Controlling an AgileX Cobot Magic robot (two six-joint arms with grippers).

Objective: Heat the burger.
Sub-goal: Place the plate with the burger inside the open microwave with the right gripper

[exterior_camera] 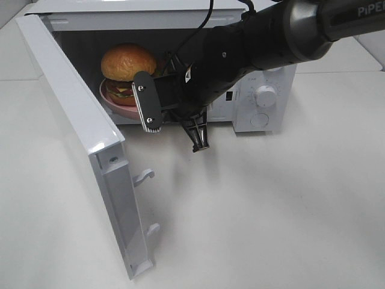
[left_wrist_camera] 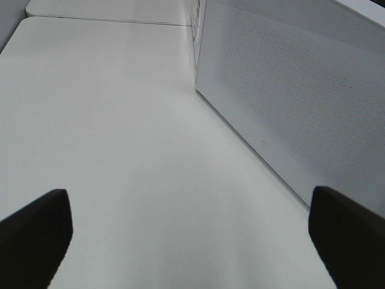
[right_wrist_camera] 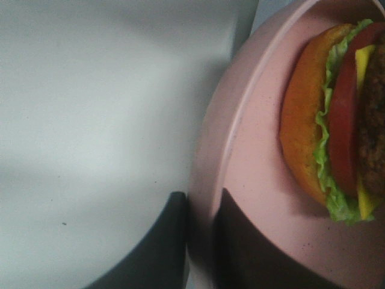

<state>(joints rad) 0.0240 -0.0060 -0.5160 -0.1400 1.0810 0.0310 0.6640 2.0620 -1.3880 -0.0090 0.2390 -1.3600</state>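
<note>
Right gripper (right_wrist_camera: 201, 235) pinched nearly shut on the rim of the pink plate (right_wrist_camera: 252, 156): hold it level so the burger (right_wrist_camera: 337, 120) just ahead cannot slide, then release gently

We see the burger (exterior_camera: 127, 65) sitting upright inside the microwave (exterior_camera: 264, 117), in its open cavity: a glossy golden-brown domed bun on top, then a dark patty, yellow cheese, red tomato and green lettuce, stacked intact.
</note>
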